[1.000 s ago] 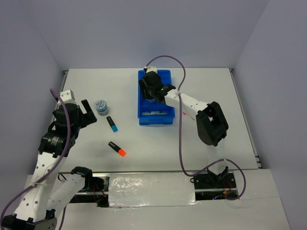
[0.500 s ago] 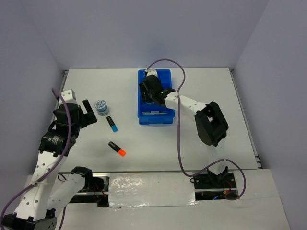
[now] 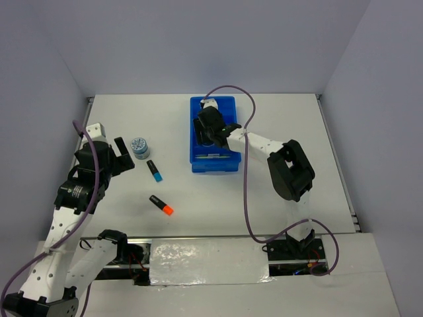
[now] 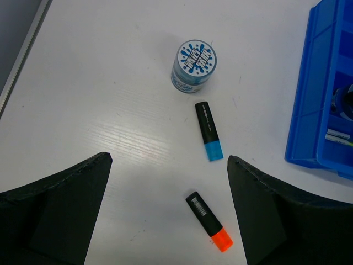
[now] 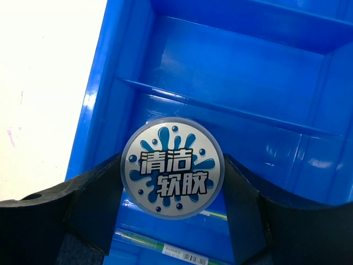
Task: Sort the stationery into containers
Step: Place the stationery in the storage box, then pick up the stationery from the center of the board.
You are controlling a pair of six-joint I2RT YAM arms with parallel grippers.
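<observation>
My right gripper (image 5: 172, 182) is opening around a round blue-grey tub (image 5: 172, 167) with a splash-patterned lid, its fingers at both sides. The tub is over a middle compartment of the bright blue tray (image 5: 231, 72), which stands at the table's far centre (image 3: 195, 158). Thin pale sticks (image 5: 165, 248) lie in the nearer compartment. A second tub (image 4: 193, 65) stands on the table at the left. Close by lie a black marker with a blue end (image 4: 209, 138) and one with an orange end (image 4: 208, 221). My left gripper (image 4: 170, 160) hangs open above them, holding nothing.
The tray's edge (image 4: 314, 110) shows at the right of the left wrist view. The table's left border (image 3: 89, 105) and grey walls close in the workspace. The right arm's cable (image 3: 248, 165) loops over the tray's right side.
The right gripper with the tub has shifted slightly toward the near side over the tray. The left arm has barely moved.
</observation>
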